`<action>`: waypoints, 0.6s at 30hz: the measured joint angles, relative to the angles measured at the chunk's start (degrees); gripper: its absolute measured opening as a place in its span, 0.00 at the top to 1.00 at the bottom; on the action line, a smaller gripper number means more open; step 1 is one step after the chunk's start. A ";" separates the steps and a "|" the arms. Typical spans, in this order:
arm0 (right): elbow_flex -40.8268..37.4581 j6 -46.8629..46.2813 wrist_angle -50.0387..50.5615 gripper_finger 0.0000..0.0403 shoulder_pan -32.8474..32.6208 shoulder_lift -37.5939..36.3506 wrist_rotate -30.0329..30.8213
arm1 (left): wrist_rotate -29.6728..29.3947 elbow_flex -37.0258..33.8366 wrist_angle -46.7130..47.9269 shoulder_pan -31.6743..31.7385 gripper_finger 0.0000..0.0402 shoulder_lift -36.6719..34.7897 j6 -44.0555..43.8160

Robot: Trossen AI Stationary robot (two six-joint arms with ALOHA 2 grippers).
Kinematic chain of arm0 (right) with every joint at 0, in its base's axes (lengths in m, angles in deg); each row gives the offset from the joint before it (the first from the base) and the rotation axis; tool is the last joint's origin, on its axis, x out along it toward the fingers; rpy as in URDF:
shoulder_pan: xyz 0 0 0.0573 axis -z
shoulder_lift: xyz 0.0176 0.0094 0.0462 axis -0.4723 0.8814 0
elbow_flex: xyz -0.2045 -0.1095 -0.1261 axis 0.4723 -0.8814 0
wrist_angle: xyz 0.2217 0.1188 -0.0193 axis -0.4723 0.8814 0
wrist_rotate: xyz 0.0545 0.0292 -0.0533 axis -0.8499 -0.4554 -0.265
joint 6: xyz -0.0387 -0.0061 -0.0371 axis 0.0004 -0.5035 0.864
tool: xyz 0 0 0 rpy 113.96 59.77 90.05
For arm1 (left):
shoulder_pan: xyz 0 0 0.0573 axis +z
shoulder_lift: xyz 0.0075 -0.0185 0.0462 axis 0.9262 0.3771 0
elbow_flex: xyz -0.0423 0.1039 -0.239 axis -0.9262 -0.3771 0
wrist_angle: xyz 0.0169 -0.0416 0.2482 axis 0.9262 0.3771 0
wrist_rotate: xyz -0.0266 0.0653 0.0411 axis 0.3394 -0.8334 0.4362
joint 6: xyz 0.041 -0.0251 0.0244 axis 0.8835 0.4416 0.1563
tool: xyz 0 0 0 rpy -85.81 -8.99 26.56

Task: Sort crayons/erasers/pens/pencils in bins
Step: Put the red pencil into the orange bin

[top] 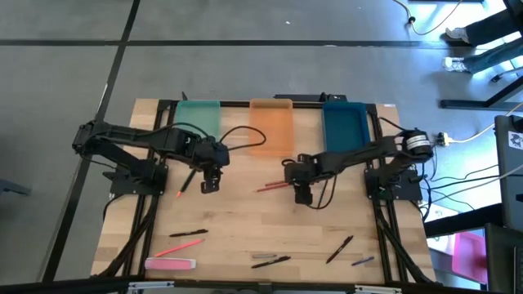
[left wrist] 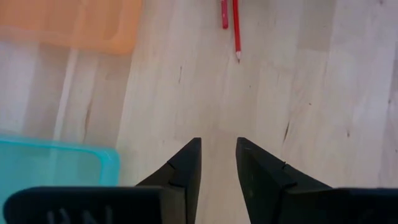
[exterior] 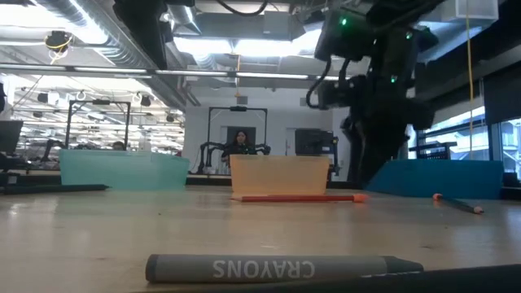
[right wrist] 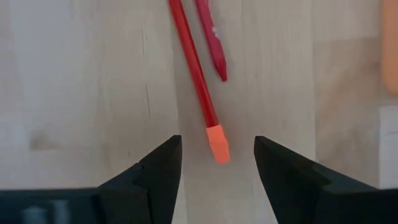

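Observation:
Three bins line the far edge: teal (top: 198, 114), orange (top: 271, 122) and blue (top: 346, 126). A red pencil (top: 272, 186) with an orange end (right wrist: 217, 143) lies mid-table beside a short red crayon (right wrist: 211, 37). My right gripper (right wrist: 217, 142) hangs open, pointing down, one finger on each side of that orange end; I see no touch. My left gripper (left wrist: 217, 152) is open over bare wood near the teal bin's corner (left wrist: 93, 162), next to a black pencil with an orange tip (top: 185, 181). A pink eraser (top: 170, 264), black pens (top: 188, 233) (top: 339, 249) and a grey crayon (exterior: 269, 267) lie near the front edge.
Near the front edge there are also a pink stick (top: 186, 244), a black pen (top: 275, 262) and a small dark stick (top: 364, 261). In the low view another pencil (exterior: 460, 203) lies at the right. Bare wood spreads between the two grippers and the front row.

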 joint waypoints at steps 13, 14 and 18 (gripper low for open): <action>0.04 3.10 -2.01 0.53 0.89 4.33 -0.03 | -0.02 0.00 0.02 0.02 0.77 0.00 0.04; 0.11 3.11 -2.01 0.54 0.89 4.43 -0.09 | -0.04 0.00 0.00 0.02 0.77 0.00 0.04; 0.26 3.10 -2.03 0.59 0.84 5.20 -0.29 | -0.04 0.00 0.04 0.02 0.77 0.00 0.04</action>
